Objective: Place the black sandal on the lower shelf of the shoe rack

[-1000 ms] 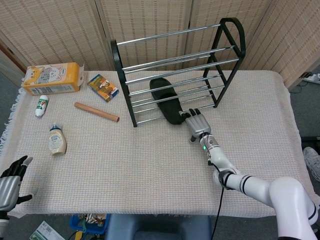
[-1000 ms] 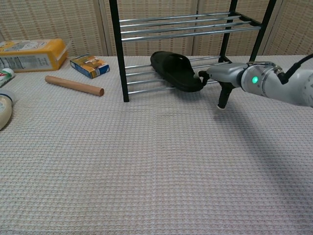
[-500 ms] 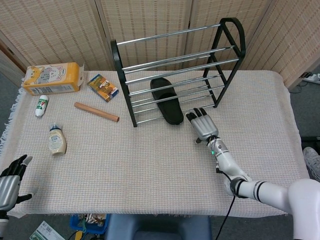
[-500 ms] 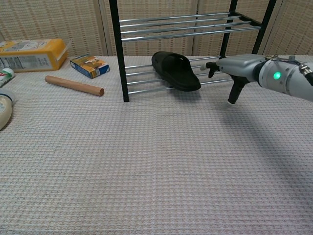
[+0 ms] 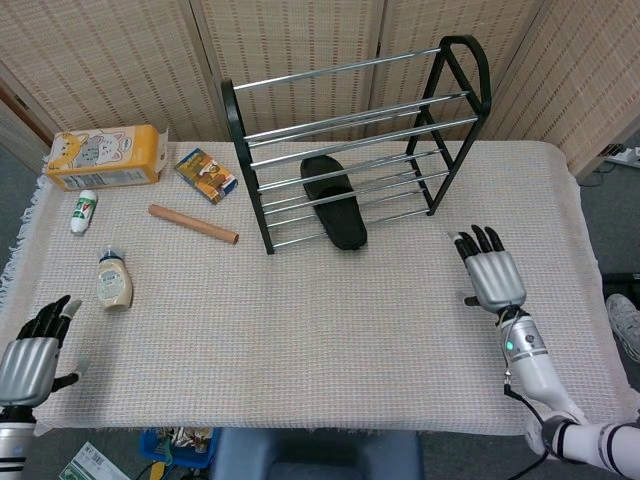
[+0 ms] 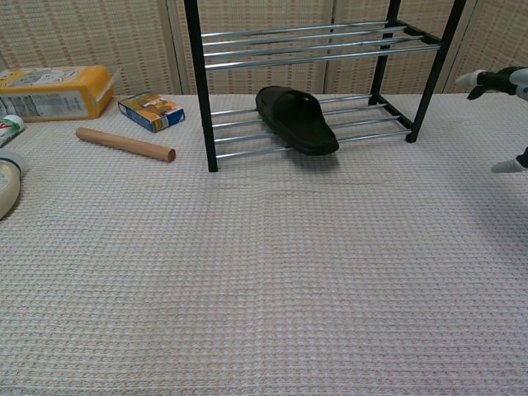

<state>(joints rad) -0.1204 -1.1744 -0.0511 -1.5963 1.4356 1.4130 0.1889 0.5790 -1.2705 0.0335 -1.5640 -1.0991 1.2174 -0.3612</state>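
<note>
The black sandal (image 5: 334, 202) lies across the bars of the lower shelf of the shoe rack (image 5: 470, 70), its front end jutting past the front bar over the worktop (image 5: 320, 330). The right hand (image 5: 492, 275) hovers well apart from the rack on the right, fingers spread and holding nothing. The left hand (image 5: 30, 352) sits at the worktop's near-left edge, fingers apart, also empty.

The head view looks steeply down on the shoe rack (image 5: 350, 150) from above, the chest view faces it low and near, both sharing the counter (image 5: 330, 330) before it.
</note>
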